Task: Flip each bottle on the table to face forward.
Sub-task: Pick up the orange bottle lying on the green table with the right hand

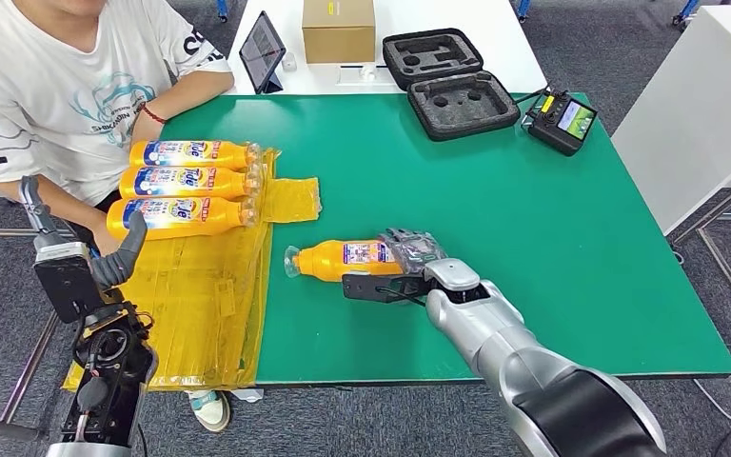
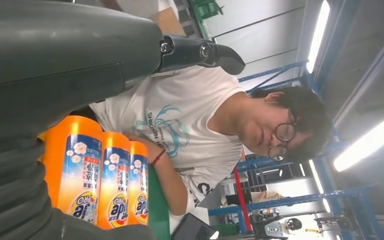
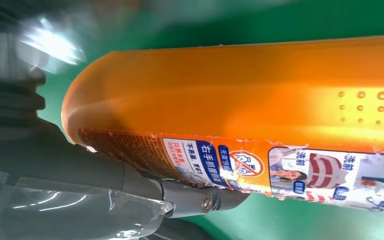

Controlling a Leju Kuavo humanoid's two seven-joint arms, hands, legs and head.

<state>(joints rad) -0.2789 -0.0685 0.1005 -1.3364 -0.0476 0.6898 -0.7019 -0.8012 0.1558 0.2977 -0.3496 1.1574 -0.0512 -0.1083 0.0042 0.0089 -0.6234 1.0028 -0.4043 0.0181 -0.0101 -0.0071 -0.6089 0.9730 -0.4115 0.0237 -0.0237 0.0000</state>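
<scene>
One orange bottle [image 1: 343, 259] lies alone on the green tabletop [image 1: 533, 238], slightly below the centre of the head view. Its long axis runs left to right across the frame, with the cap end toward the left and the base toward the right. Its small-print back label faces up, so by my reading it has yet to be turned.

The right hand [image 1: 402, 267] is at the base end of this bottle. Its fingers [image 3: 190, 197] wrap the body: the right wrist view shows a dark finger pressed against the label edge with the orange wall lying along it. I judge this a closed hold on the bottle. The coming move turns on that axis, a roll about the bottle's length, not a lift or a swing.

Three further bottles [image 1: 186, 184] lie side by side on yellow sheeting [image 1: 200, 305] at the upper left, blue front labels up, caps pointing right. A seated person [image 1: 67, 86] is behind them.

The left hand [image 1: 76, 267] hangs off the tabletop's left edge, well apart from the lone bottle. Its fingers [image 2: 200, 52] are extended and hold nothing. The right hand is clearly the nearer.
</scene>
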